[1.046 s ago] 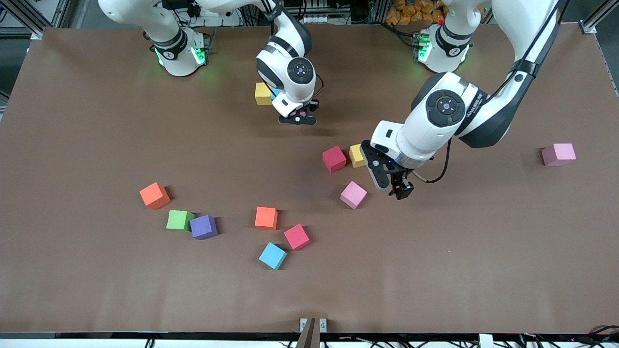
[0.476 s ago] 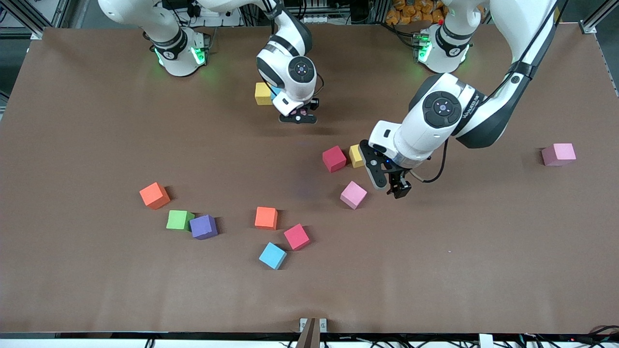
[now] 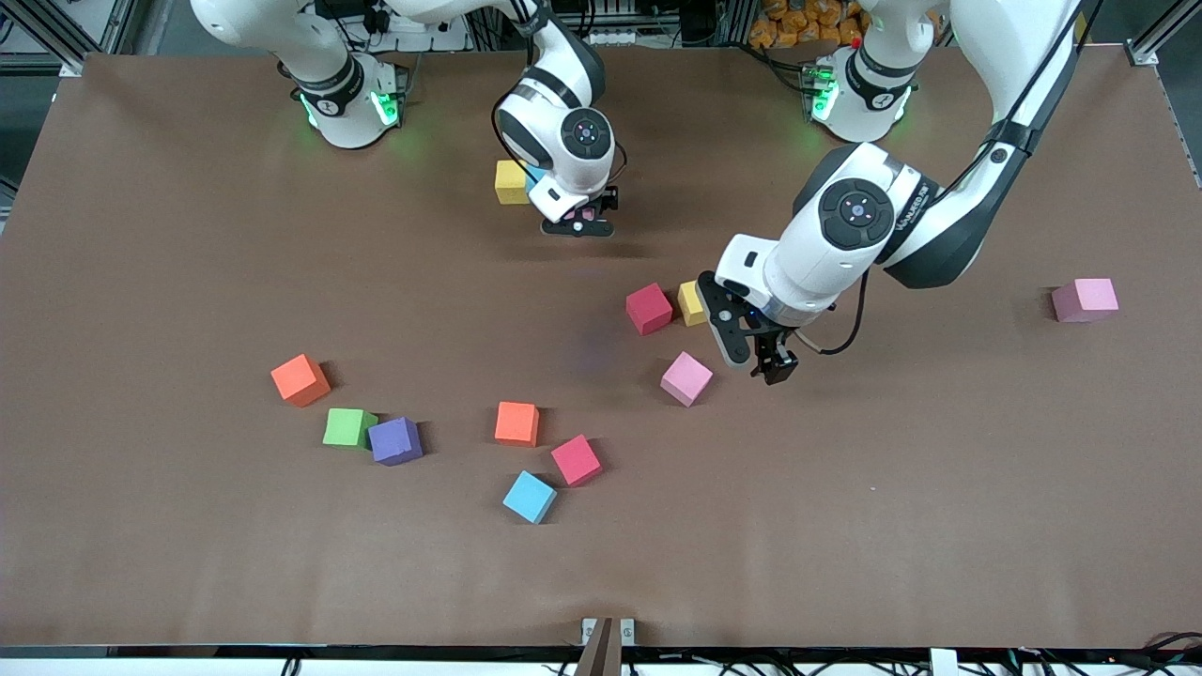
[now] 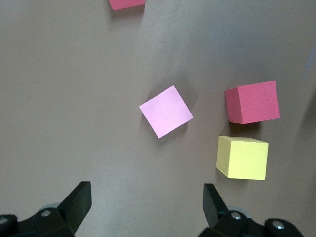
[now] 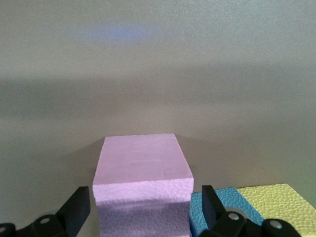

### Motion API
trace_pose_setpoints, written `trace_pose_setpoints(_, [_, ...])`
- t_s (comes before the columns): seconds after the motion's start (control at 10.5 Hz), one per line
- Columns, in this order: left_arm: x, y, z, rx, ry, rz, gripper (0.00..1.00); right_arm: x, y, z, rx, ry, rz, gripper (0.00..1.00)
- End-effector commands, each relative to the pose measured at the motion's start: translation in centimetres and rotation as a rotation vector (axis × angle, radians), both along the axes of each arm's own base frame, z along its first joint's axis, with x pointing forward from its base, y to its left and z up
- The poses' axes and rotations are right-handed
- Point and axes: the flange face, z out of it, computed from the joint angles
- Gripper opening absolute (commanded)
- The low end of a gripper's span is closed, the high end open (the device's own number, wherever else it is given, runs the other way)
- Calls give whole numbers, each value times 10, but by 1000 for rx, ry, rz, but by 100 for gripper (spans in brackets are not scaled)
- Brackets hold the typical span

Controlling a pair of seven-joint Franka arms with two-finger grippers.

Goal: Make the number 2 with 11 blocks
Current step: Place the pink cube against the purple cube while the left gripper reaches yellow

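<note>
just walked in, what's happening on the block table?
Early in building the 2. The right gripper has just let go of a pink block, right beside a light blue block and a yellow block near the robot bases. The left gripper is open over the table beside another pink block, with a red block and a second yellow block close by. The other cubes lie scattered, nearer the front camera.

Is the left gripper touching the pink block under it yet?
Apart. The left wrist view shows the pink block lying clear of the open left gripper.
</note>
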Motion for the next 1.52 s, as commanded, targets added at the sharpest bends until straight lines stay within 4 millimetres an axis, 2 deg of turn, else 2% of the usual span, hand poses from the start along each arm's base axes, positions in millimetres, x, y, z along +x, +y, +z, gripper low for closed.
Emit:
trace_pose_setpoints(0.0, [-29, -12, -21, 6, 33, -18, 100, 6, 3, 23, 25, -25, -27, 100])
trace_pose_setpoints(0.1, [-43, -16, -29, 14, 29, -13, 100, 14, 3, 30, 37, -33, -40, 100])
trace_pose_setpoints(0.19, [-57, -17, -50, -12, 13, 5, 100, 17, 2, 35, 42, -38, -45, 100])
trace_pose_setpoints(0.29, [-78, -16, -78, -70, -21, 44, 100, 21, 1, 38, 45, -42, -50, 100])
trace_pose_setpoints(0.38, [-93, -14, -91, -103, -49, 46, 100, 29, -1, 47, 46, -44, -60, 100])
trace_pose_setpoints(0.57, [-103, -16, -103, -95, -26, 39, 100, 64, -11, 75, 32, -42, -107, 100])
trace_pose_setpoints(0.67, [-116, -17, -110, -80, -10, 22, 100, 87, -19, 88, 30, -47, -139, 100])
trace_pose_setpoints(0.76, [-139, -21, -115, -64, 7, -9, 100, 113, -33, 96, 36, -60, -175, 100])
trace_pose_setpoints(0.95, [-153, -24, -123, -55, 25, -17, 100, 164, -68, 107, 37, -118, -213, 100])
trace_pose_setpoints(1.05, [-156, -26, -121, -47, 9, -45, 100, 194, -84, 123, 58, -151, -253, 100])
trace_pose_setpoints(1.14, [-157, -28, -122, -40, -30, -100, 100, 226, -109, 133, 75, -176, -260, 100])
trace_pose_setpoints(1.24, [-148, -18, -125, -27, -68, -137, 100, 255, -143, 136, 83, -186, -246, 100])
trace_pose_setpoints(1.43, [-143, -14, -128, -42, -81, -138, 100, 290, -203, 124, 86, -176, -199, 100])
